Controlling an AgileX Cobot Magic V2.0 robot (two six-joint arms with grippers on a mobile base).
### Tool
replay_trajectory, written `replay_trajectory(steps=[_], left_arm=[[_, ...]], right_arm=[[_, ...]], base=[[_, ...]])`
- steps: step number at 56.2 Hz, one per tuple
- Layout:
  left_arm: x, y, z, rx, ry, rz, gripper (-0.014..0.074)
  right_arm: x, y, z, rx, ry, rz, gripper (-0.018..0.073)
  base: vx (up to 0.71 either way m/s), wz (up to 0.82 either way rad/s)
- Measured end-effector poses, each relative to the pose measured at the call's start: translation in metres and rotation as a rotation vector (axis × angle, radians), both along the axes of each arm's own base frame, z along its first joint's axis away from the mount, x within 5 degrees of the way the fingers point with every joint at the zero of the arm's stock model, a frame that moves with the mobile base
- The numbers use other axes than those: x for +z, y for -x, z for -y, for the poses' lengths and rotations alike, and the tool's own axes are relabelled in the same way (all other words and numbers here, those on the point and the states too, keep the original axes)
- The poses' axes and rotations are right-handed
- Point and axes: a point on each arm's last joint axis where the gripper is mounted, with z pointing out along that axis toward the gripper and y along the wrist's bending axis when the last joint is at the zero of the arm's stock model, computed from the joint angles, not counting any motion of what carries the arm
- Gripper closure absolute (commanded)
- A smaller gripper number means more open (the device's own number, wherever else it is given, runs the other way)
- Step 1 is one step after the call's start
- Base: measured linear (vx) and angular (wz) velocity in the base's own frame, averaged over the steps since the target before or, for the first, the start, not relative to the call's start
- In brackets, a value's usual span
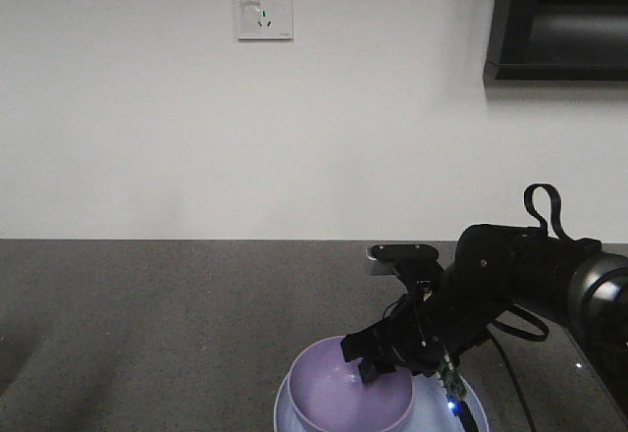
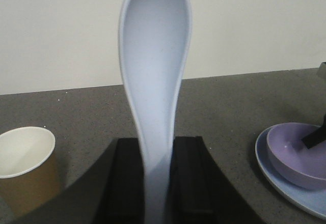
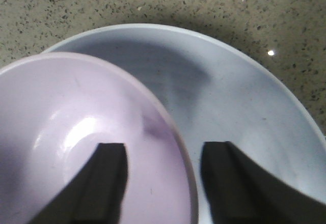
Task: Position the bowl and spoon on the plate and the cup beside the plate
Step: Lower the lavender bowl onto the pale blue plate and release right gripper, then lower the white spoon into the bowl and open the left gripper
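Right wrist view: right gripper (image 3: 165, 152) spread wide astride the rim of the bowl (image 3: 76, 127), which sits on the plate (image 3: 249, 102), while left gripper (image 2: 157, 152) clamps the spoon (image 2: 155, 66), probably bowl-bound.

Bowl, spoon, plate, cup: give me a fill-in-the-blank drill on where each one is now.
1. The left gripper is shut on the ____.
2. The bowl sits on the ____.
3. The right gripper straddles the bowl's rim with jaws ____.
4. The cup stands upright on the ____.
Missing words: spoon; plate; open; counter.
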Motion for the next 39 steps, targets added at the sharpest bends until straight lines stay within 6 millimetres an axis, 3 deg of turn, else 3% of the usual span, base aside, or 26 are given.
replay_trajectory(steps=[6, 11, 22, 28, 32, 37, 39], left_arm=[[-0.001, 0.000, 0.000, -0.005, -0.003, -0.014, 0.0596], [-0.002, 0.001, 0.001, -0.009, -0.002, -0.023, 0.0596], [-0.004, 0.002, 0.004, -0.035, 0.043, -0.054, 0.0596], [-0.007, -0.003, 0.005, -0.047, 0.047, -0.092, 0.0596], [-0.009, -0.009, 0.007, -0.068, 0.024, -0.149, 0.0596], [-0.003, -0.021, 0.011, -0.118, -0.035, -0.228, 0.0596], [0.001, -0.027, 0.012, -0.141, -0.060, -0.255, 0.0596]], right_arm=[[0.007, 0.002, 0.001, 0.003, 0.000, 0.021, -0.0027], [0.027, 0.005, 0.004, 0.020, 0.009, 0.080, -0.0028], [0.103, 0.039, 0.018, 0.062, 0.019, 0.275, 0.0039], [0.148, 0.075, 0.031, 0.058, 0.000, 0.403, 0.0180], [0.168, 0.108, 0.042, 0.047, -0.021, 0.494, 0.0339], [0.175, 0.152, 0.059, 0.029, -0.039, 0.602, 0.0568], [0.173, 0.169, 0.065, 0.024, -0.041, 0.636, 0.0575]], base=[[0.00, 0.00], [0.00, 0.00], [0.00, 0.00], [0.00, 0.00], [0.00, 0.00], [0.00, 0.00], [0.00, 0.00]])
